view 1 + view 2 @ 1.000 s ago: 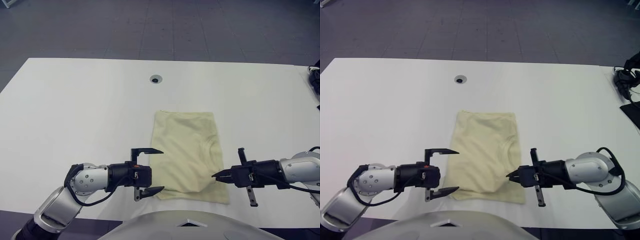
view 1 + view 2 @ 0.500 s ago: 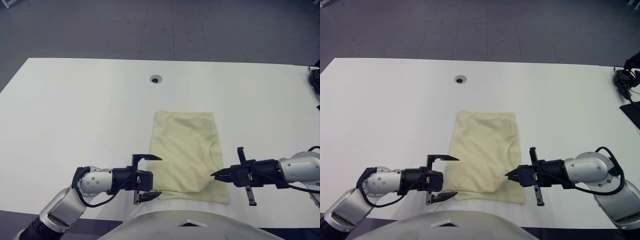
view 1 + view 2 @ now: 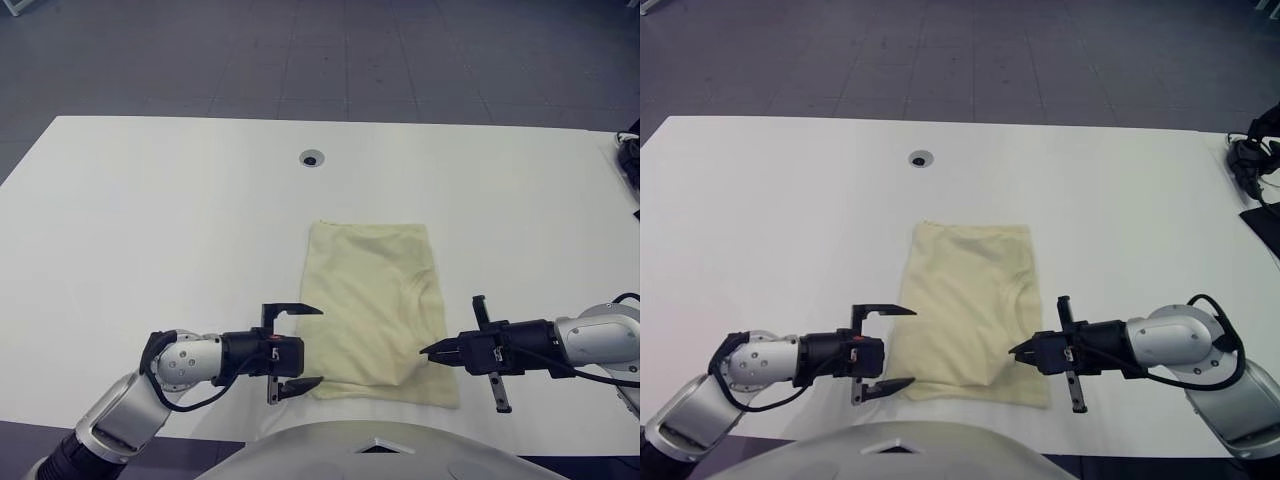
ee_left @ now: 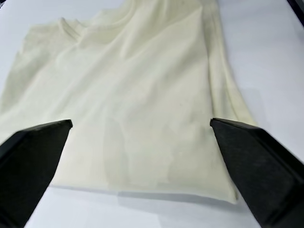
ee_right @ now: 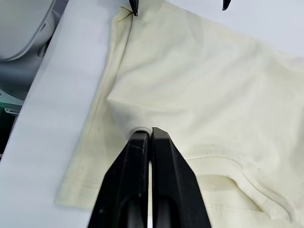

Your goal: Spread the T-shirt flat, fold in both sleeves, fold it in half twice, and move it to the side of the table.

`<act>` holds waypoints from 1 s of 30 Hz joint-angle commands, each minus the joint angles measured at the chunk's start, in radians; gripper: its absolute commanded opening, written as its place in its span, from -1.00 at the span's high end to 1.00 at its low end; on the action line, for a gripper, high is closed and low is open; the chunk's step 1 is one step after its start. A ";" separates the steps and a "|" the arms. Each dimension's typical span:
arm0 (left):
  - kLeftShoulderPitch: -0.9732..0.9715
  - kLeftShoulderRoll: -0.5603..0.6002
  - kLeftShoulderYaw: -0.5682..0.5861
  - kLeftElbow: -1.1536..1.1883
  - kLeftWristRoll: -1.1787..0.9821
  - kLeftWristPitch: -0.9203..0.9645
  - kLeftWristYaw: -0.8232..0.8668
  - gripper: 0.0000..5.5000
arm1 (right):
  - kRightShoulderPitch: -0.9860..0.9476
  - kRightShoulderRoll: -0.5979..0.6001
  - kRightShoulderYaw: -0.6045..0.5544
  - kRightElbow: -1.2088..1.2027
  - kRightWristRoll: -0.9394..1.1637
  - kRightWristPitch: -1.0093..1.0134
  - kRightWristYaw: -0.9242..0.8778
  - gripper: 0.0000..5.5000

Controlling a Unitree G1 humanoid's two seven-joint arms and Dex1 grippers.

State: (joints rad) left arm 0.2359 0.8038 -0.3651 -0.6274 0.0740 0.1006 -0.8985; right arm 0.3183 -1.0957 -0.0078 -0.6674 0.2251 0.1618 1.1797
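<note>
Currently the T-shirt (image 3: 370, 300), pale yellow, lies folded into a tall narrow rectangle on the white table (image 3: 150, 220), a little right of centre and close to the table's near edge. Its collar shows along the right side, about halfway down. The left gripper (image 3: 320, 345) sits at the shirt's near left corner, pointing toward the cloth. Its jaws stand wide apart, one fingertip over the left edge of the shirt and the other just beside the near corner. In the left wrist view both fingers (image 4: 33, 156) frame the near part of the shirt with nothing between them, and the fabric there lies flat with a few soft creases. The right gripper (image 3: 425, 351) is at the shirt's right edge, near the near right corner, pointing inward. Its fingers (image 5: 142, 180) are pressed together on a small pinch of cloth, and in the right wrist view a low ridge of fabric rises up to the tips. Whether the cloth is lifted clear of the table there cannot be told. A round hole (image 3: 312, 158) sits in the table beyond the shirt, well apart from it. Dark cables (image 3: 1250, 150) lie at the far right edge.
</note>
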 commanded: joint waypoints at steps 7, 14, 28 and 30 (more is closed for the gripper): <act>0.000 0.020 -0.025 0.017 0.032 0.017 -0.023 -0.96 | -0.012 -0.003 0.010 -0.010 -0.002 0.008 -0.003 0.99; -0.006 0.034 -0.034 0.037 0.064 0.021 -0.036 -0.96 | -0.012 -0.004 0.012 -0.013 -0.001 0.011 -0.005 0.99; -0.006 0.044 -0.025 0.062 0.071 0.021 -0.034 -0.96 | 0.063 -0.052 -0.061 0.007 -0.010 -0.030 0.050 0.99; -0.003 0.047 -0.019 0.060 0.072 0.017 -0.032 -0.96 | 0.082 -0.070 -0.069 0.024 -0.032 -0.053 0.067 0.99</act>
State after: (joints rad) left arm 0.2222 0.8187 -0.3961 -0.5906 0.1147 0.1054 -0.9291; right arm 0.3769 -1.1349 -0.0559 -0.6625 0.2194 0.1351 1.2250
